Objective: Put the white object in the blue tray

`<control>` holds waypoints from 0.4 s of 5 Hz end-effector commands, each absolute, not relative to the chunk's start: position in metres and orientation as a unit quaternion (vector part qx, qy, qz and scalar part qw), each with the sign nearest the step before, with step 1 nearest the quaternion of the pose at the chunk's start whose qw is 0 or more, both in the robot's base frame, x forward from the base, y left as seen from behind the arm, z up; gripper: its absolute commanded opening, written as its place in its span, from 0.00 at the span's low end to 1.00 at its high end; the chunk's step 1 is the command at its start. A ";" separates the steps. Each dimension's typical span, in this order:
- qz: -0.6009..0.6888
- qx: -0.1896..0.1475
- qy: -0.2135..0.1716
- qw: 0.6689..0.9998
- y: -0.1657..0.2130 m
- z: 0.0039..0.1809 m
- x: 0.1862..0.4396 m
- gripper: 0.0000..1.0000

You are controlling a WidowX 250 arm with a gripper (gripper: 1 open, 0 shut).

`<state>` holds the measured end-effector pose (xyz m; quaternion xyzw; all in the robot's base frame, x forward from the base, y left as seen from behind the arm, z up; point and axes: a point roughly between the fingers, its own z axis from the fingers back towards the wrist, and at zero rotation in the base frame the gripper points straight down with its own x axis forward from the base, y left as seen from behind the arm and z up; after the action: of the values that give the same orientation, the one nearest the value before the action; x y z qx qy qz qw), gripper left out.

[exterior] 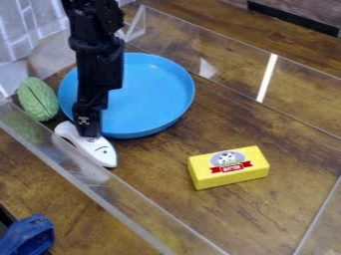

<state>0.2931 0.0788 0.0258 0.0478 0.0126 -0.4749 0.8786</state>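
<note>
The white object (94, 148) is a small fish-like toy lying on the wooden table just in front of the blue tray's (154, 95) near-left rim. My gripper (86, 127) comes down from above at the toy's middle, its black fingers right at the toy. I cannot tell whether the fingers are closed on it. The tray is a large round shallow dish, with nothing in it.
A green oval ball (38, 99) lies left of the tray. A yellow rectangular box (228, 166) sits to the front right. A dark blue plastic object (27, 237) is at the bottom left corner. A clear wall runs along the left front.
</note>
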 end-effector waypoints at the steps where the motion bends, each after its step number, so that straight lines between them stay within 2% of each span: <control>1: -0.452 0.031 0.029 0.891 0.088 -0.003 0.280 1.00; 2: -0.416 0.028 0.030 0.908 0.094 -0.010 0.275 1.00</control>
<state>0.2928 0.0854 0.0243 0.0525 0.0024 -0.4478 0.8926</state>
